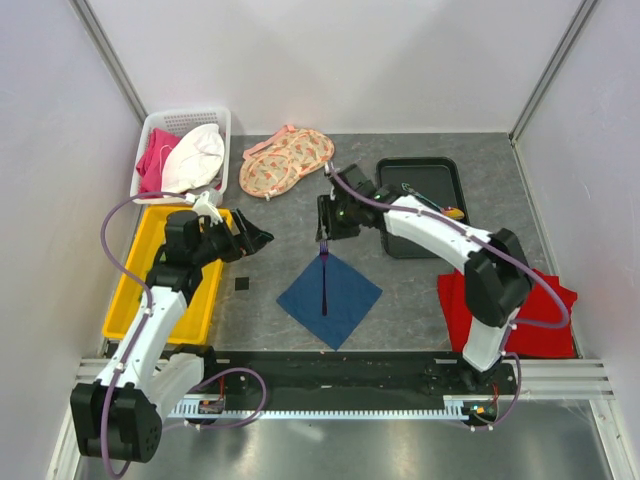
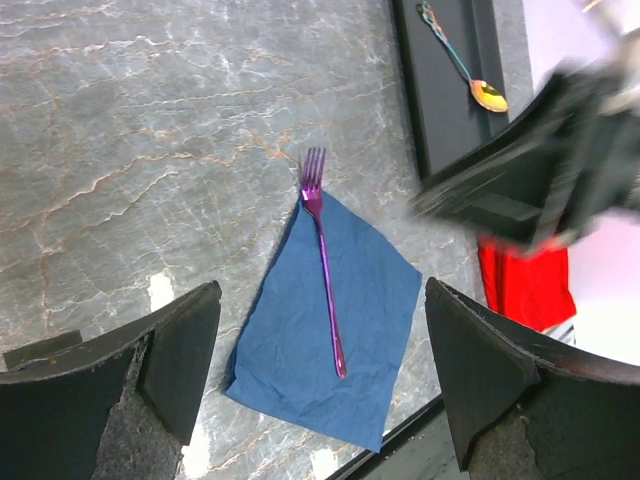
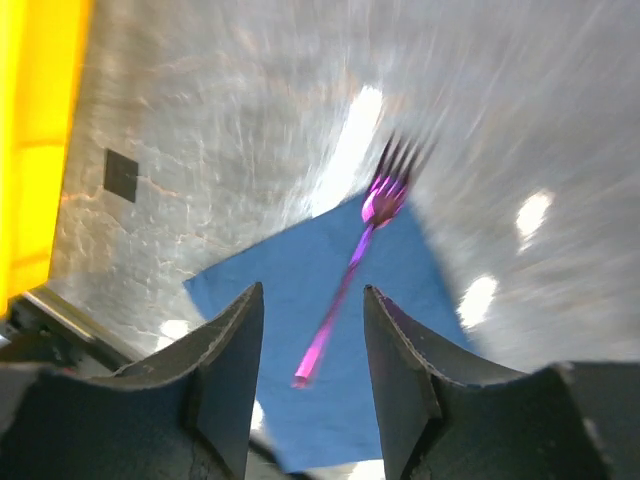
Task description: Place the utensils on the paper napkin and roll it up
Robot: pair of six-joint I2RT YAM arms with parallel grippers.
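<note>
1 purple fork [image 2: 325, 268] on navy napkin [image 2: 285, 365]

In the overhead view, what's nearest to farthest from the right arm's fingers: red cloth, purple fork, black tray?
1. Purple fork, right by them, on the blue napkin.
2. Black tray, on their right.
3. Red cloth, far right, near edge.

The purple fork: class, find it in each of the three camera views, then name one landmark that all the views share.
Top external: the fork lies just below centre on the blue napkin, tines at its far corner.
Left wrist: the fork is at centre, its tines past the upper corner of the blue napkin.
Right wrist: the fork is at centre, slanted and blurred.
Shared landmark: the blue napkin.
</note>
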